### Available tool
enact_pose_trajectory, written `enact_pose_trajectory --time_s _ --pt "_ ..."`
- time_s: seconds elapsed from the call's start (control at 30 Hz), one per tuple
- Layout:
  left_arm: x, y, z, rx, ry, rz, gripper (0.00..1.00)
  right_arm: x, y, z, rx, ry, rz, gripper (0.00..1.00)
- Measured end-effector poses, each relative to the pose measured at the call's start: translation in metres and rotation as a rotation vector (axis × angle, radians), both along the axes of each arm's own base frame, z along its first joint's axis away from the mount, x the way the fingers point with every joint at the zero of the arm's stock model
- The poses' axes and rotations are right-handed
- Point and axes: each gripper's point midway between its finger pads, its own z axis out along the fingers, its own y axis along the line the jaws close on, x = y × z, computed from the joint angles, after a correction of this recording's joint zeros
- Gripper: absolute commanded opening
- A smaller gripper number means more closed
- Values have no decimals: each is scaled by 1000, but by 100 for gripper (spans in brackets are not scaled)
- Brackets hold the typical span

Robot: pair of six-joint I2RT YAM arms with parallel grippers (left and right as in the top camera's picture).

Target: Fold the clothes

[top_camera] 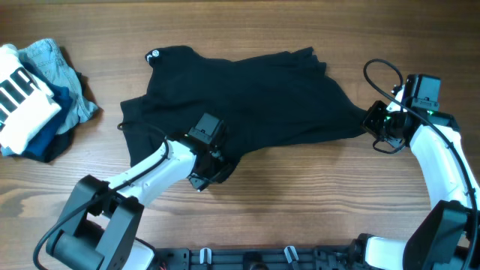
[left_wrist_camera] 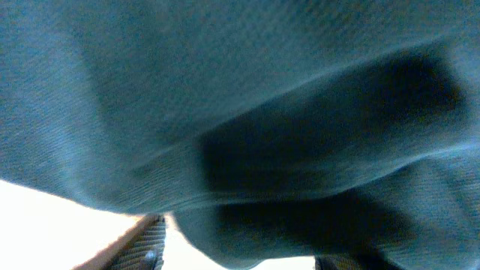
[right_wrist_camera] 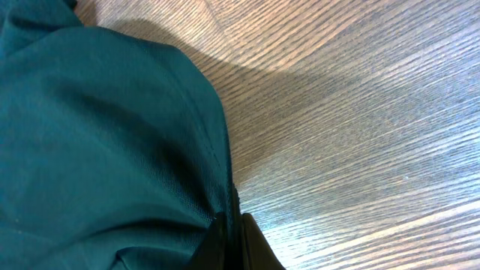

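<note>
A dark, black-looking garment lies spread and rumpled across the middle of the wooden table. My left gripper is at its near edge. In the left wrist view the cloth fills the frame and sags between the two fingers, which stand wide apart. My right gripper is at the garment's right corner. In the right wrist view its fingers are pressed together on the cloth's edge, well above the table.
A pile of other clothes, blue, white and striped, sits at the far left edge. Bare wooden table lies in front of the garment and to its right.
</note>
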Motion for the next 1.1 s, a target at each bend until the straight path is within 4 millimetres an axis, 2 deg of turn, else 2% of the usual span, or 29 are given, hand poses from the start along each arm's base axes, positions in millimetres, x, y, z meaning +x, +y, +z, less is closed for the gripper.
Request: enact_pose_trajectory --time_s 0.07,0.23,0.33,0.4,0.47,0.6,0.77,0.87,0.97,1.1 --pt "4 -2 -1 -8 -12 10 4 0 0 0 0 2 0 4" --pt "7 -2 -2 -11 -29 -48 4 -1 0 0 1 3 0 4" --pt "-2 21 8 29 26 -73 4 -3 1 -1 3 11 0 4" --pt "-4 42 27 42 48 -71 4 -6 1 -2 6 26 0 4" --pt "1 64 57 33 19 -49 4 -7 2 -3 8 31 0 4" --pt "27 91 123 -46 -232 -38 4 -11 3 -1 13 53 4 4" --pt "27 94 168 -113 -433 -105 4 0 1 29 -9 -13 20 4" --pt "29 94 185 -124 -528 -128 4 -6 1 36 -24 -10 23 4" --pt "28 89 190 -156 -543 -146 4 -15 -5 32 -59 32 11 4" --pt "20 72 187 -231 -502 -191 4 -19 -11 30 -96 55 0 4"
